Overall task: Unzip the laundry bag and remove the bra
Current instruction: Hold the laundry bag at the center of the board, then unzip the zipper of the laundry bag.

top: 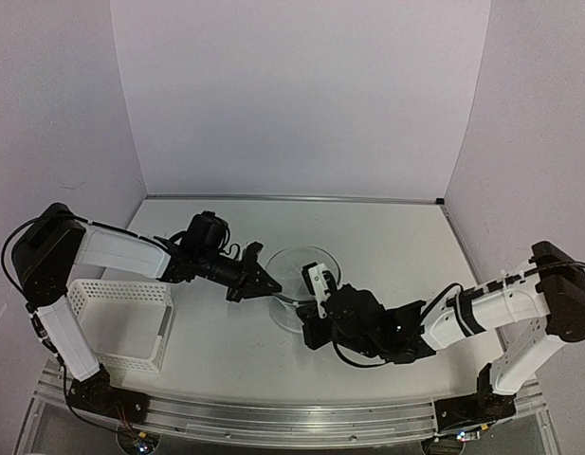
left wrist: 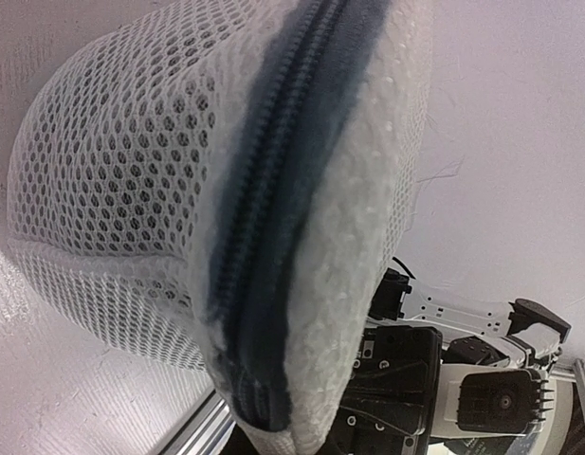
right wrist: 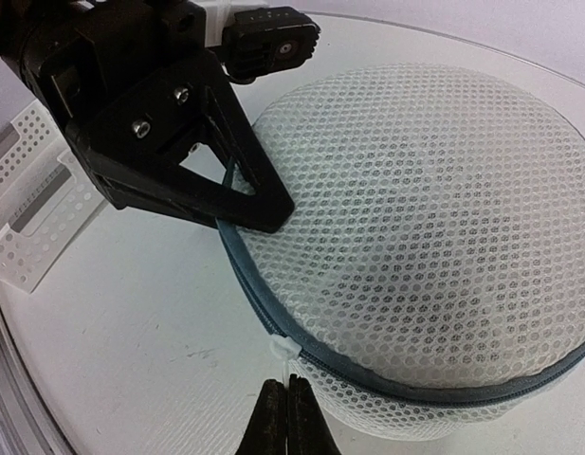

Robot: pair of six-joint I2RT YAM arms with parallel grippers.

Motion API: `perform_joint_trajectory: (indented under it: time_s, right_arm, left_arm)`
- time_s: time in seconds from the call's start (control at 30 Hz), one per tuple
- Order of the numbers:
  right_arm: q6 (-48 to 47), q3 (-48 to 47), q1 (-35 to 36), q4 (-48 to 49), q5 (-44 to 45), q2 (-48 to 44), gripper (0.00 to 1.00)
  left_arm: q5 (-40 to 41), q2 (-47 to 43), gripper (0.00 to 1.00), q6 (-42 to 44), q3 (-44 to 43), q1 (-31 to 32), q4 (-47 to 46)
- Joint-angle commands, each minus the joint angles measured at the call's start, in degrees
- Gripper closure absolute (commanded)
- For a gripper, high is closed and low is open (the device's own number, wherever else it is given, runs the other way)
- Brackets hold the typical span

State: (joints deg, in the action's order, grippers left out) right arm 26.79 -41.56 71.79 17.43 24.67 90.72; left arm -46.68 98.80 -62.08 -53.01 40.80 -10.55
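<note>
The round mesh laundry bag [top: 294, 265] sits at the middle of the desk [top: 396, 237], its zip [right wrist: 368, 377] done up. The left hand [right wrist: 276, 214] is pinched narrow on the bag's zip seam on the side toward the left edge. The right hand [right wrist: 283, 417] is closed on the white zip pull [right wrist: 284, 348]. A white lattice basket [top: 121, 292] stands near the left edge

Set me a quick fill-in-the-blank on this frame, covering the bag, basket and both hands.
1. The bag's zipper is ____.
2. The basket stands on the ____ arm's side.
3. The right hand, holding the white pull, is ____.
4. The left hand is closed on the ____, not the basket.
Missing words: closed; left; shut; bag.
</note>
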Motion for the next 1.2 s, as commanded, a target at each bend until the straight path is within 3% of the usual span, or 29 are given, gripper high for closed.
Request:
perform_joint_trajectory:
  time_s: [0.0, 0.57, 0.87, 1.17]
  right_arm:
    - [-0.5, 1.2, 0.4, 0.7, 2.6, -3.7, 1.00]
    - [-4.7, 6.1, -5.2, -3.3, 7.9, -10.6, 1.00]
    - [-9.8, 6.1, -12.0, -3.5, 7.0, -12.2, 1.00]
    - [-15.3, 3.9, -17.3, -1.4, 2.6, -10.5, 1.00]
  left_arm:
    - [-0.7, 0.1, 1.00, 0.2, -2.8, -0.3, -2.0]
    - [-5.2, -2.7, 1.00, 5.4, -3.2, -2.6, -0.2]
    - [-3.5, -5.2, 1.00, 14.9, -7.7, -2.8, 12.1]
    - [-3.1, -7.2, 1.00, 20.6, -9.1, -3.3, 17.9]
